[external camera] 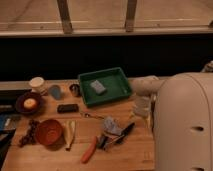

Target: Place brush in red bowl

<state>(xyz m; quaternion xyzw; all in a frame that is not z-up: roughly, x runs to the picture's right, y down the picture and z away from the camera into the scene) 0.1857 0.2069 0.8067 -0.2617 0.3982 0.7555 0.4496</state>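
The brush (123, 133) lies on the wooden table with its black handle pointing up-right, its head end in a small pile of things right of centre. The red bowl (49, 131) stands at the front left, with nothing visible in it. My gripper (141, 111) hangs at the end of the white arm (146, 86), just right of the green tray and above-right of the brush, apart from it. The bowl is well to the left of the gripper.
A green tray (118, 93) with a grey sponge (98, 87) stands at the back centre. An orange-red stick (90, 149), a black block (67, 108), a brown bowl (20, 106) with a yellow ball, cups (36, 84) and dark grapes (28, 133) also lie about. My white body (182, 125) fills the right.
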